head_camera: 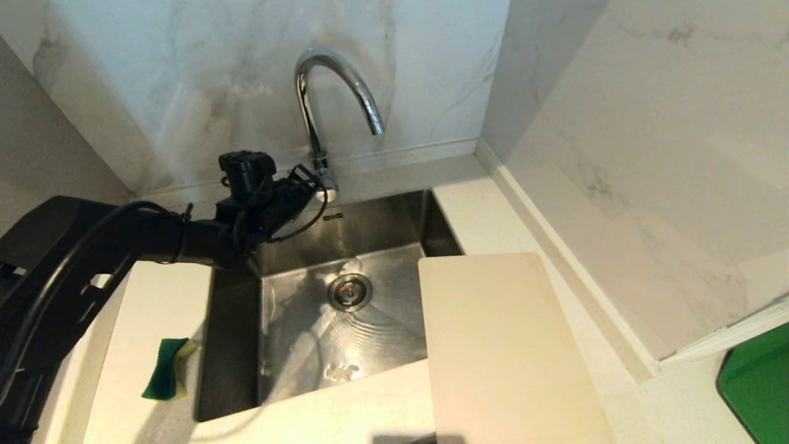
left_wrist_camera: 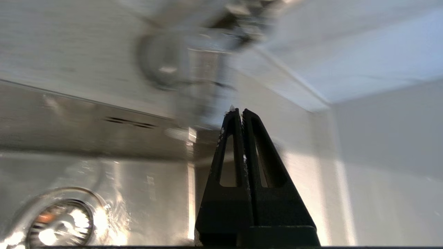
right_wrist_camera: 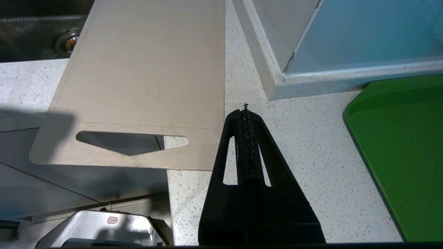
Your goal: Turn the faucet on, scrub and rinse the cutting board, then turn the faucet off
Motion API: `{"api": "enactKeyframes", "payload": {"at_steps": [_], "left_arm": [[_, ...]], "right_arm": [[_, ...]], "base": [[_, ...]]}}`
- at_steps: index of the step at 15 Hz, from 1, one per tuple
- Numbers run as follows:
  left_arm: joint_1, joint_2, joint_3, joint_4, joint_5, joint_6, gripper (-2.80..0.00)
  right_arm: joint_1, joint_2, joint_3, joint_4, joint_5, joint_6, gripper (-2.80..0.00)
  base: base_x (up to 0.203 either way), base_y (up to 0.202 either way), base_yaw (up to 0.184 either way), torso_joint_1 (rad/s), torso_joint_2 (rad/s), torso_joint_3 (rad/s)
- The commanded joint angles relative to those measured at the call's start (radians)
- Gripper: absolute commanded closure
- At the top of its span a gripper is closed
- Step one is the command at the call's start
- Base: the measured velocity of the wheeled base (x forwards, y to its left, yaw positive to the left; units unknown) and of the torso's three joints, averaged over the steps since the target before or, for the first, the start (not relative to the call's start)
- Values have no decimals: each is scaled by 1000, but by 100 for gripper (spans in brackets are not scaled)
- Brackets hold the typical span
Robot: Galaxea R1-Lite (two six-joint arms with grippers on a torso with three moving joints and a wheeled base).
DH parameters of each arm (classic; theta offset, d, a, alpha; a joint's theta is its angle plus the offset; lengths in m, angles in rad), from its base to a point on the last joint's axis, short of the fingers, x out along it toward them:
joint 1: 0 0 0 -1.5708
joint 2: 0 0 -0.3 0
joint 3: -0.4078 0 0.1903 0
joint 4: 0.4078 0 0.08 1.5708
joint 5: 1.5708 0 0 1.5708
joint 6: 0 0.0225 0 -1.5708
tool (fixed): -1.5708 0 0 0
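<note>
The chrome gooseneck faucet [head_camera: 336, 92] rises behind the sink, and its base looks blurred in the left wrist view [left_wrist_camera: 193, 69]. My left gripper [head_camera: 313, 188] reaches over the sink's back left corner, right by the faucet's base. Its fingers are shut with nothing between them [left_wrist_camera: 240, 111]. I cannot tell whether they touch the lever. The cream cutting board [head_camera: 499, 345] lies flat on the counter to the right of the sink, one edge overhanging the basin. My right gripper [right_wrist_camera: 245, 110] hangs shut and empty over the counter beside the cutting board [right_wrist_camera: 145, 69], near its handle slot [right_wrist_camera: 128, 141].
A steel sink [head_camera: 290, 345] with a round drain [head_camera: 350, 291] fills the middle. A green-and-yellow sponge [head_camera: 166, 368] lies on the counter left of the basin. A green tray [head_camera: 758, 382] sits at the far right. Marble walls close in behind and on the right.
</note>
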Motion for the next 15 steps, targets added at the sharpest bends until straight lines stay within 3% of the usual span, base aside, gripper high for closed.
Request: {"api": "enactKeyframes", "payload": {"at_steps": [1, 6, 8, 13, 15], "left_arm": [[-5, -126, 62, 3, -4, -2, 0], [61, -347, 167, 111, -15, 71, 0], [109, -408, 174, 180, -20, 172, 0], [240, -509, 157, 337, -63, 513, 0], [276, -557, 144, 418, -64, 582, 0]], "right_arm": [[0, 1, 1, 0, 0, -1, 0], [0, 1, 2, 1, -1, 1, 0], [0, 1, 1, 1, -1, -1, 0], [0, 1, 0, 1, -1, 12, 0], [0, 1, 0, 1, -3, 21, 0]], "base": [[0, 0, 0, 0, 0, 0], [0, 0, 0, 0, 0, 0], [0, 0, 0, 0, 0, 0], [0, 0, 0, 0, 0, 0], [0, 0, 0, 0, 0, 0]]}}
